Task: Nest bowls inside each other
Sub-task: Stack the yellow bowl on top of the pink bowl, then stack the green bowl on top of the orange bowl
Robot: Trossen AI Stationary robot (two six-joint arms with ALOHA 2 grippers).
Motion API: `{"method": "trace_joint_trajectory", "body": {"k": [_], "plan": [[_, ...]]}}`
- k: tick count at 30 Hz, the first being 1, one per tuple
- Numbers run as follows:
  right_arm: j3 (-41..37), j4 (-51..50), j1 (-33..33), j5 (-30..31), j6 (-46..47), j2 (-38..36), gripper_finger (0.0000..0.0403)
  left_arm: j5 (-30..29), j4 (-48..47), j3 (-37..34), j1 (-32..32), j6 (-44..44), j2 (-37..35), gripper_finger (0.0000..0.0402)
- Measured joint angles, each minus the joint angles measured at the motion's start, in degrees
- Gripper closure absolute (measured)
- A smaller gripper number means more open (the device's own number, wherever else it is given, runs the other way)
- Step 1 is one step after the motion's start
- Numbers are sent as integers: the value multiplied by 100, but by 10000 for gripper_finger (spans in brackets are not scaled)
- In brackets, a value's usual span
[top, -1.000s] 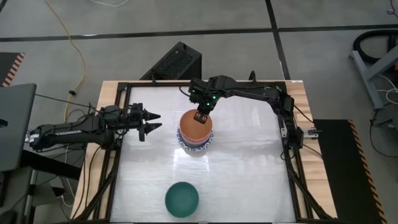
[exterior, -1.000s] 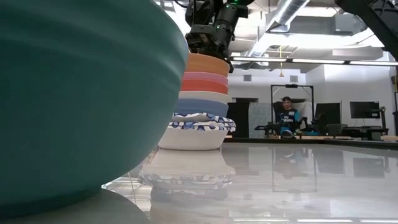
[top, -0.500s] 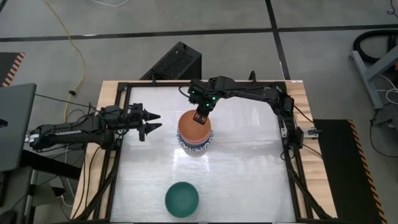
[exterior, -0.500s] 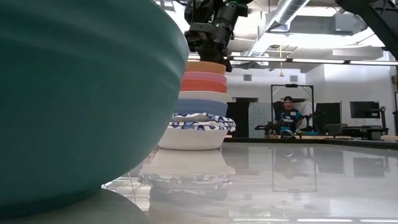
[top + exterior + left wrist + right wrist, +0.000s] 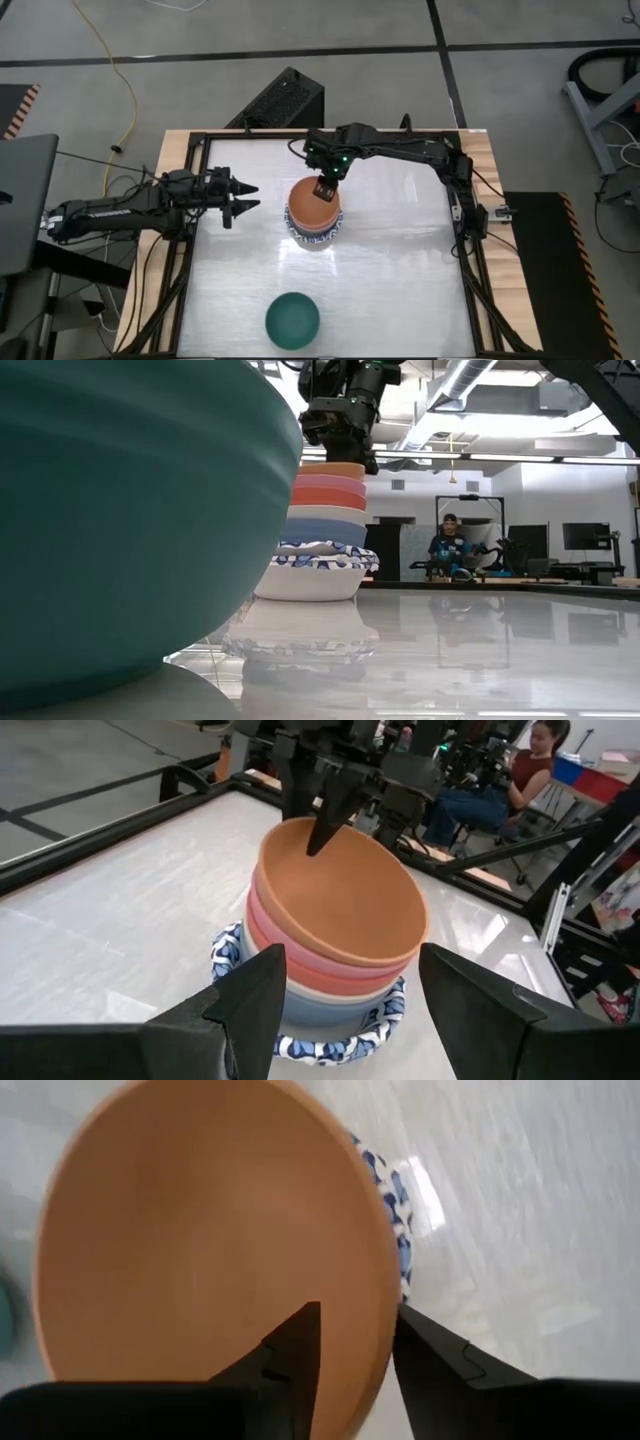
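A stack of nested bowls (image 5: pixel 314 218) stands mid-table on a white, blue-patterned bowl (image 5: pixel 312 575). The orange bowl (image 5: pixel 340 895) sits level on top, over pink, red, cream and blue ones. My right gripper (image 5: pixel 355 1315) hangs open just above the orange bowl's far rim (image 5: pixel 385 1295), one finger over the inside and one outside, touching nothing that I can see. My left gripper (image 5: pixel 250 196) waits open at the table's left, pointing level at the stack. A dark green bowl (image 5: pixel 292 319) rests alone by the near edge.
A black frame rail (image 5: pixel 470 300) runs around the white table top. A black box (image 5: pixel 280 100) lies on the floor beyond the far edge. A person (image 5: pixel 447 550) sits in the room behind. Bare table lies right of the stack.
My right gripper has opened and let go of the orange bowl. The bowl, held tilted and a little raised a second ago, has dropped into the stack and now sits level and lower. The gripper itself has stayed over the far rim.
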Motion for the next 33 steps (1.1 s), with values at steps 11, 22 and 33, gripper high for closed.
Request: {"method": "trace_joint_trajectory", "body": {"k": [11,22,33], "plan": [[6,-303,-4,140,-252,-6,241,-2,-3,0,0,59,-15,182],[811,-721,-2,670,-480,-16,237,10,2,0,1,318,-15,182],[1753,-1703,120,1439,-554,-650,237,392,-298,2,-665,845,134,182]]}}
